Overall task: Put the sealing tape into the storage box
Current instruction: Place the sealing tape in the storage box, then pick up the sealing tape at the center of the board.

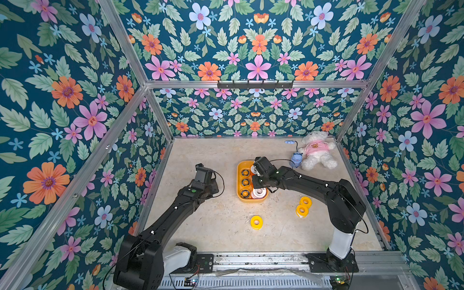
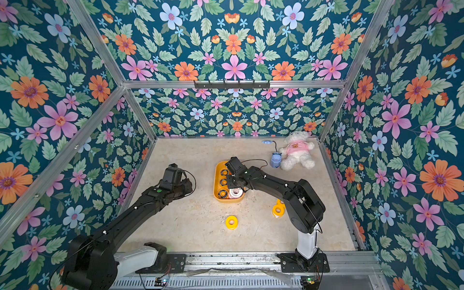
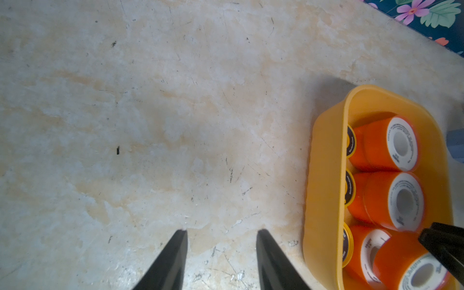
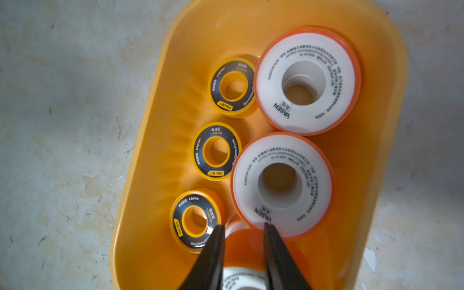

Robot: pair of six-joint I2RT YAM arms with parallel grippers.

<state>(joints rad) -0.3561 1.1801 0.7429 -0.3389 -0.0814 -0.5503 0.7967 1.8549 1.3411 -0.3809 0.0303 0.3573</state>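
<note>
The storage box [image 1: 238, 184], a shallow yellow-orange tray, sits mid-table in both top views. In it lie three black-and-yellow rings [image 4: 216, 152] in a row, with white-faced, orange-rimmed rolls [image 4: 282, 185] beside them. My right gripper [image 4: 243, 226] hangs over the box's near end, shut on one more orange-rimmed roll [image 4: 244, 247] held on edge; its finger [image 3: 442, 244] shows in the left wrist view. Three plain yellow rolls lie on the table: one alone [image 1: 256, 222] and two close together [image 1: 302, 210]. My left gripper [image 3: 222, 229] stands open over bare table, left of the box wall [image 3: 324, 188].
A white teddy bear [image 1: 316, 150] in a pink shirt lies at the back right corner. A blue gadget [image 1: 297, 159] with a cable sits beside it, just beyond the box. Flowered walls with metal posts close in the table on three sides.
</note>
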